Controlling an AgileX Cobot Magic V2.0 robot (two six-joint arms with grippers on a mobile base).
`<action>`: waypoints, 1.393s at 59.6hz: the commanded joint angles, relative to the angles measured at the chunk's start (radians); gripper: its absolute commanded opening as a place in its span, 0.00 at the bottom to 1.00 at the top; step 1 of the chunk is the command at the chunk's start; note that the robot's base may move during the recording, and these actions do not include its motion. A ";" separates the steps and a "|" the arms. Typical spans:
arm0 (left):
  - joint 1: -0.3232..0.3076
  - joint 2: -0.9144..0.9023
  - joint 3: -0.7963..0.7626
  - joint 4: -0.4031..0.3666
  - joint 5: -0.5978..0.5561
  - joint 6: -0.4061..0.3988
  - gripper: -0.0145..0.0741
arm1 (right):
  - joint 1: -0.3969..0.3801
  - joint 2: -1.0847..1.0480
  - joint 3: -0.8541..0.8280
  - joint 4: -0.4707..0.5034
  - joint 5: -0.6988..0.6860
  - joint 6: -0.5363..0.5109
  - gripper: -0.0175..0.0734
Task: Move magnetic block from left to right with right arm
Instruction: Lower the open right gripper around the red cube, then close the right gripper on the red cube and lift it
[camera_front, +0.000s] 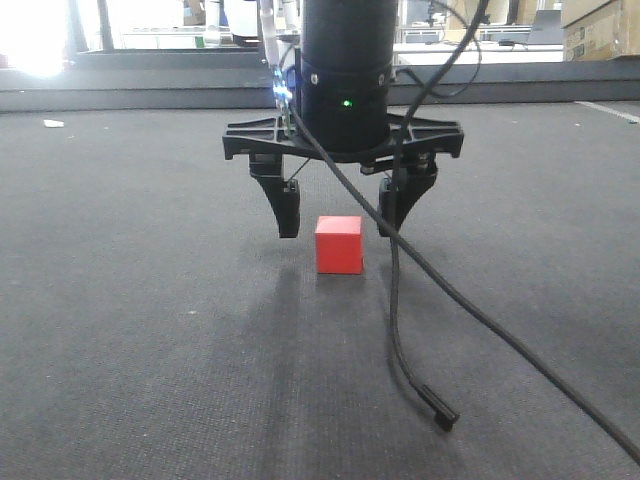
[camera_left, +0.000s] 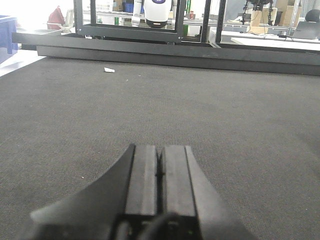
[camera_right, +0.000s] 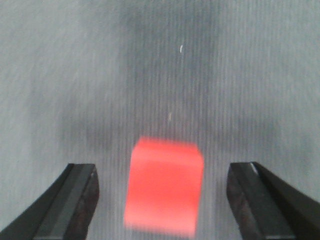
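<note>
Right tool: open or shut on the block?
Open. Right tool fingers straddle the magnetic block, with carpet visible on both sides.

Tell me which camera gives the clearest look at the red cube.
The exterior front-facing view: the magnetic block sits sharp and whole on the grey mat. The right wrist view shows it close but blurred. The left wrist view misses it entirely.

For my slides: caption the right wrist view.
Open right gripper poised around the red magnetic block on grey carpet, jaws clear of both sides.
</note>
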 joint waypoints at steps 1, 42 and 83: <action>-0.001 -0.013 0.010 0.000 -0.090 -0.004 0.03 | -0.012 -0.041 -0.037 -0.030 -0.058 0.004 0.88; -0.001 -0.013 0.010 0.000 -0.090 -0.004 0.03 | -0.032 -0.077 -0.141 -0.031 0.019 -0.129 0.36; -0.001 -0.013 0.010 0.000 -0.090 -0.004 0.03 | -0.336 -0.663 0.506 -0.016 -0.240 -0.470 0.36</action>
